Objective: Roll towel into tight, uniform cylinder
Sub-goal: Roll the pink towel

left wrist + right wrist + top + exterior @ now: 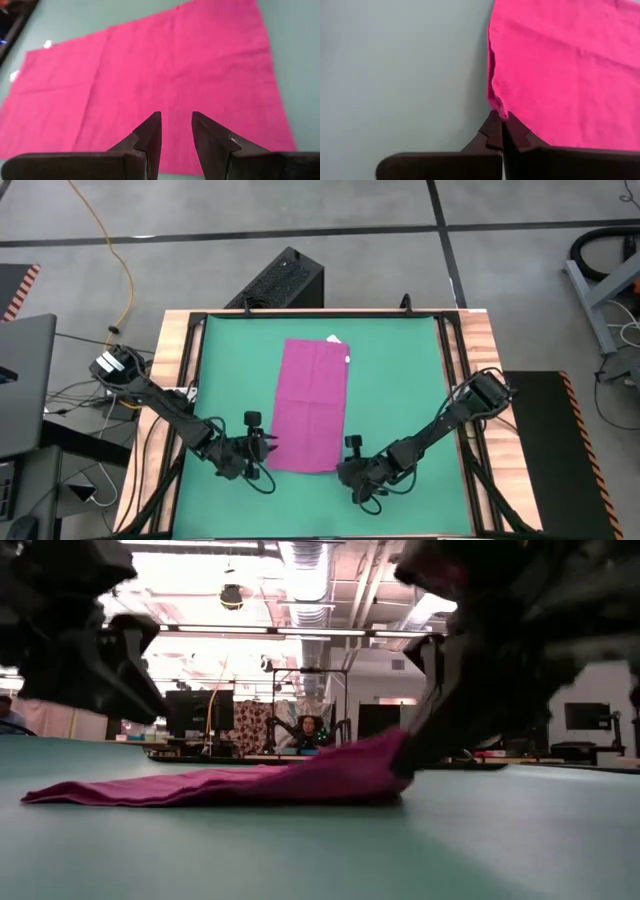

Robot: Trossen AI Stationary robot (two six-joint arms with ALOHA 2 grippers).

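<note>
Towel (314,404): lying flat and unrolled mid-mat, white tag (335,339) at far edge.
Right gripper (502,125): pinching the near right corner, fingers closed tight, lifting it.
Left gripper (176,131): hovering over the left edge, fingers parted, holding nothing.
Green mat (400,370): covering the wood-edged table (480,340).
Room: glowing ceiling lights (290,632), a person (306,730) sitting beyond.

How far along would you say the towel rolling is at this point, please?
Barely begun. Done: the towel lies flat and unrolled on the green mat. In hand: the right gripper has shut on the towel's near corner, lifting it slightly; the left gripper hovers open over the left edge. Left: all the rolling, since no cylinder has formed.
</note>
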